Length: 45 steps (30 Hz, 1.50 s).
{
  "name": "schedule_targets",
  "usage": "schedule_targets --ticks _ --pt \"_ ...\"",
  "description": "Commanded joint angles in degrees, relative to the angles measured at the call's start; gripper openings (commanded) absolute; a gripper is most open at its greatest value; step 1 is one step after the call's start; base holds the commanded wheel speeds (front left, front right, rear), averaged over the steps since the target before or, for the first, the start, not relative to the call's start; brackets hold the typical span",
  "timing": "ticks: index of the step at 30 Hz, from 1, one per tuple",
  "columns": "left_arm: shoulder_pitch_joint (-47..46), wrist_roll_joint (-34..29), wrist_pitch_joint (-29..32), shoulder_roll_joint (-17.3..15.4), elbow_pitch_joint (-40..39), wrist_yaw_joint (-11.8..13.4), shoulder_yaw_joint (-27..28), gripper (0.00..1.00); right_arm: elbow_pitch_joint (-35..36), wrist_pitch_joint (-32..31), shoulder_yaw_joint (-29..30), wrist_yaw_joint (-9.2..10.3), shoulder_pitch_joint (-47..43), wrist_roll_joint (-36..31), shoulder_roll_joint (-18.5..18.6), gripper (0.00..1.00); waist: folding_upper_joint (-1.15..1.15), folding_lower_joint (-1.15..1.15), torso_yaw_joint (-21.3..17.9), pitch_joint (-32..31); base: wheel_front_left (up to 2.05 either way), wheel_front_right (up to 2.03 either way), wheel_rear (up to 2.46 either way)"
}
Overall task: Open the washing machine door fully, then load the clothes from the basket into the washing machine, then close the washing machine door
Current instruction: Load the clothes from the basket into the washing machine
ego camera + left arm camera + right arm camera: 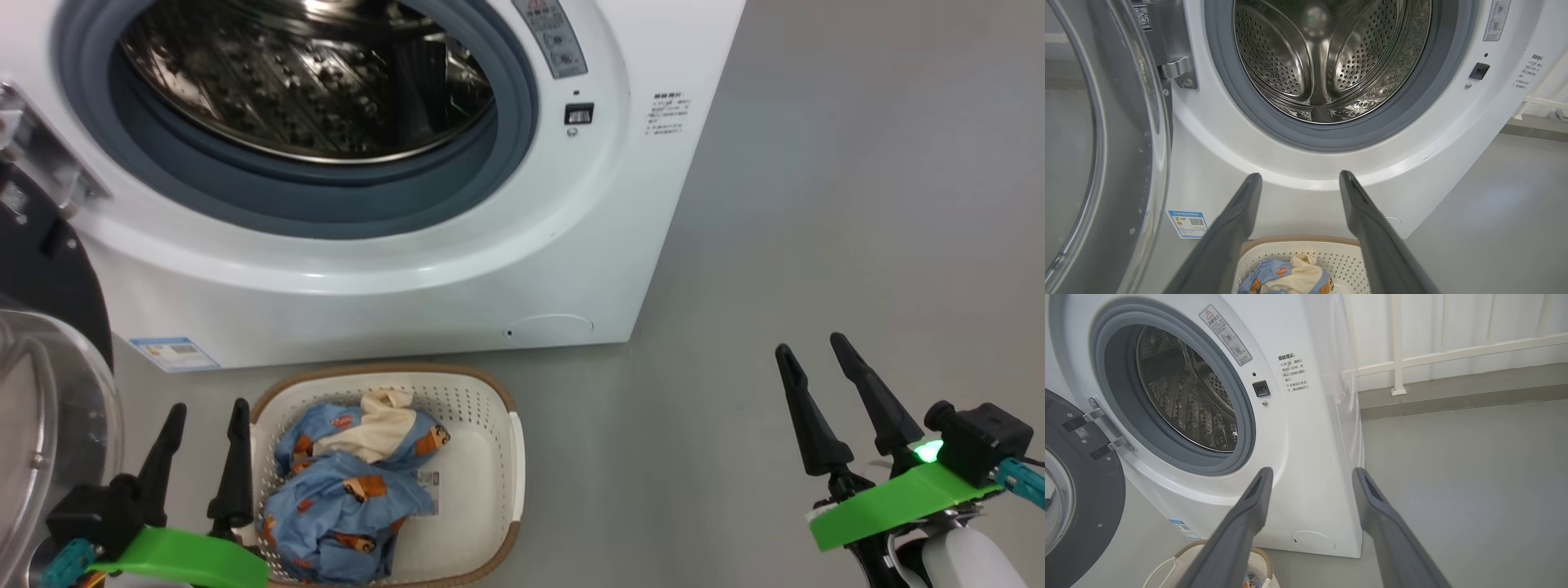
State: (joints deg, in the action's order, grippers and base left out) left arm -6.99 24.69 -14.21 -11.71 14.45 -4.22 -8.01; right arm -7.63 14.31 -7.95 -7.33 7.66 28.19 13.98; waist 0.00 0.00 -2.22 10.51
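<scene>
While the washing machine door (45,269) stands swung open to the left on its metal hinge (1106,430), its black rim and clear glass bowl turned away from the opening, the perforated steel drum (310,73) is uncovered inside the grey rubber gasket (343,204). The clothes (351,482) are in the basket (516,457): a bundle of light blue fabric with small orange-brown bears and a cream piece on top. The bundle fills the left part, and beside it a label sticker shows on the basket's bottom. The basket stands on the grey floor (816,204), just in front of the washing machine (457,269), below the round opening. On the machine's front, low down, I see a blue label sticker (173,353) at the left and a round white flap (551,327) at the right.

The left pincer (209,404) is between the door and the basket, close to the basket's left rim. Its two dark fingers are spread wide, point toward the machine and hold nothing. The right pincer (811,343) is well apart to the right, over bare floor, also spread wide with nothing between the fingers.
</scene>
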Motion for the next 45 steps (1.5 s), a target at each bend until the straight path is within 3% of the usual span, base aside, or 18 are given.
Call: schedule_targets --ticks 1,15,32,45 --pt "-2.65 -0.27 -0.28 -1.69 -0.34 0.36 1.74 1.00 1.62 0.69 -0.77 -0.16 1.57 -0.89 -0.09 1.00 0.00 0.00 -0.63 2.30 0.00 0.00 0.00" --pt "-10.63 -1.33 -0.53 -2.78 9.15 -0.64 0.53 1.00 2.13 0.69 -0.91 -0.16 6.05 -1.65 -2.37 1.00 0.00 0.00 -2.37 10.72 0.00 0.00 0.00" --pt "-24.11 1.14 -0.77 -2.90 29.52 -3.18 -2.67 1.00 4.15 0.69 -1.01 -0.16 11.65 -3.31 -4.39 1.00 0.00 0.00 -4.35 22.84 0.00 0.00 0.00" --pt "-32.07 6.88 -0.78 -5.54 41.21 -3.25 -9.82 1.00 5.24 0.69 -1.88 -0.16 14.88 -3.82 -6.48 1.00 0.00 0.00 -7.44 31.25 0.00 0.00 0.00"
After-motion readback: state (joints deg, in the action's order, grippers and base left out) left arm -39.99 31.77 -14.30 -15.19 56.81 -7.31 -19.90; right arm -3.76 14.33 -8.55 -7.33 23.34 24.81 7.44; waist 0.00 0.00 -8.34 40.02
